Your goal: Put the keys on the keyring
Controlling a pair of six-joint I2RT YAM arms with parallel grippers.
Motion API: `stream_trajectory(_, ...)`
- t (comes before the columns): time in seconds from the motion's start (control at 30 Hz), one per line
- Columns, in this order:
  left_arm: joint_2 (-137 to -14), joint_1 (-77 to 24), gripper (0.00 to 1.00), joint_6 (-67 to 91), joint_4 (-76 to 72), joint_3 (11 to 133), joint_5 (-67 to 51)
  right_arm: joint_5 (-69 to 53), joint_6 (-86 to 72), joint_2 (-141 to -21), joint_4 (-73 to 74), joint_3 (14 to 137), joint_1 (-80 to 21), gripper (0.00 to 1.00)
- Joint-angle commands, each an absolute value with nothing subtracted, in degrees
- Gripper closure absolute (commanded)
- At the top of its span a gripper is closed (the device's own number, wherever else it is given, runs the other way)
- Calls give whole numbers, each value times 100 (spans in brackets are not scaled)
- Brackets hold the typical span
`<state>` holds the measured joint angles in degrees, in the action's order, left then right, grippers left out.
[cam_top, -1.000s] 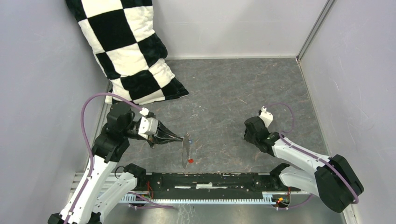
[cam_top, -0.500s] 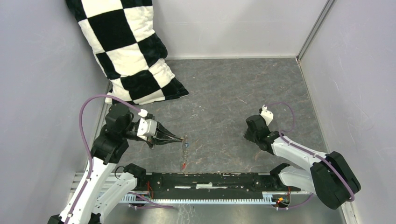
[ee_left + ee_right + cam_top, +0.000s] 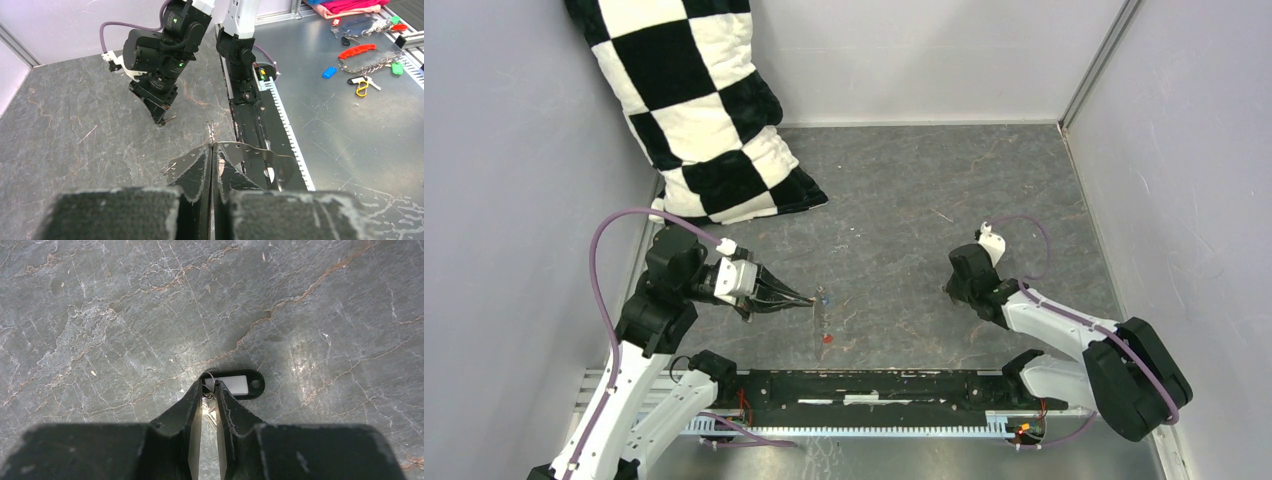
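The left hand (image 3: 211, 150) is clamped shut on the thin wire keyring (image 3: 248, 145), with a red key (image 3: 828, 338) and a blue key (image 3: 824, 296) close against it. The right hand (image 3: 209, 390), fingers almost together, straddles the small loop of the dark, white-labelled key (image 3: 235, 384), which lies on the worktop (image 3: 100, 315). Whether it grips, I can't tell.

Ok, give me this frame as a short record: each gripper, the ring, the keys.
left gripper: shut on the keyring, pinching its wire
right gripper: jaws narrowly apart, astride the small ring of the black key tag; grip unclear
black key tag: flat on the table, not on the keyring
red key, blue key: near the left gripper tip; whether threaded, too small to tell
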<state>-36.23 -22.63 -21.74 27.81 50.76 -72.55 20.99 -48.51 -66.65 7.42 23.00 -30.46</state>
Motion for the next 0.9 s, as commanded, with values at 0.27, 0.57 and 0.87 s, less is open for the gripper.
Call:
stream_trajectory(0.27,-3560,-2270,98,-2232,2737,5056,-7418,2296,-4619,-6802,716,2470,-3013,85)
stream_trajectory(0.57,-3523,-2270,98,-2189,2734,5018,-7427,2121,-4178,-6831,470,2546,-3002,99)
stream_trajectory(0.87,-3603,-2275,98,-2138,2738,5001,-7447,464,-1720,-6839,-665,3057,-3215,100)
